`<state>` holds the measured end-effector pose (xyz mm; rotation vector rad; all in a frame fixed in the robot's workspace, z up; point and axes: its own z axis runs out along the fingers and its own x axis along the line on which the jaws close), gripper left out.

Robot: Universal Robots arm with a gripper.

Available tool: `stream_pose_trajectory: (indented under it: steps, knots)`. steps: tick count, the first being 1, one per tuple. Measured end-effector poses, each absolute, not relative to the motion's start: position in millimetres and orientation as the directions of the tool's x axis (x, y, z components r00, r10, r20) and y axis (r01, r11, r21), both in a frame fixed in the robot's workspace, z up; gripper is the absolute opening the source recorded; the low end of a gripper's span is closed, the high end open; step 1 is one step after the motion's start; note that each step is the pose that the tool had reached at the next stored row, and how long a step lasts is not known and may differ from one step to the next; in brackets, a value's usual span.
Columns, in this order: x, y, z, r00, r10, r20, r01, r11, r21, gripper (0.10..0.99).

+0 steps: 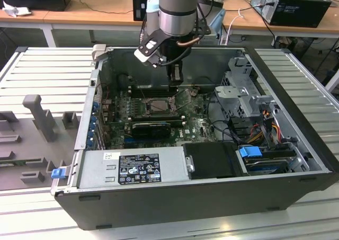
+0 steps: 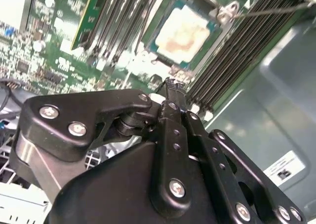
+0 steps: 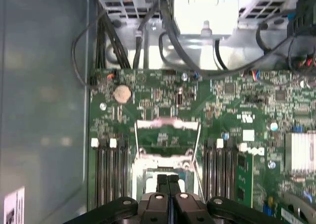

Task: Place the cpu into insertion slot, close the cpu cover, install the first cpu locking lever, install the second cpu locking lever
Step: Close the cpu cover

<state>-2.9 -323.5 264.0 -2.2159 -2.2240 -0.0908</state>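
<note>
Over seated cpu (image 2: 185, 33) | gripper (image 2: 170, 84) pressed together, empty | memory slots (image 3: 106, 172) flanking | cpu cover (image 3: 168, 122) raised

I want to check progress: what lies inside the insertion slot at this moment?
The cpu lies inside the insertion slot, pale top up, in the second wrist view. The pins under it are covered. The cpu cover is open, not over it.
</note>
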Motion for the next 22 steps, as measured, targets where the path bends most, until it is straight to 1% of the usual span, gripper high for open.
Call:
stream_pose_trajectory:
  steps: [22]
  knots:
    - [39,-323,258,-0.008,0.999,0.041,0.999,0.006,0.04,0.106]
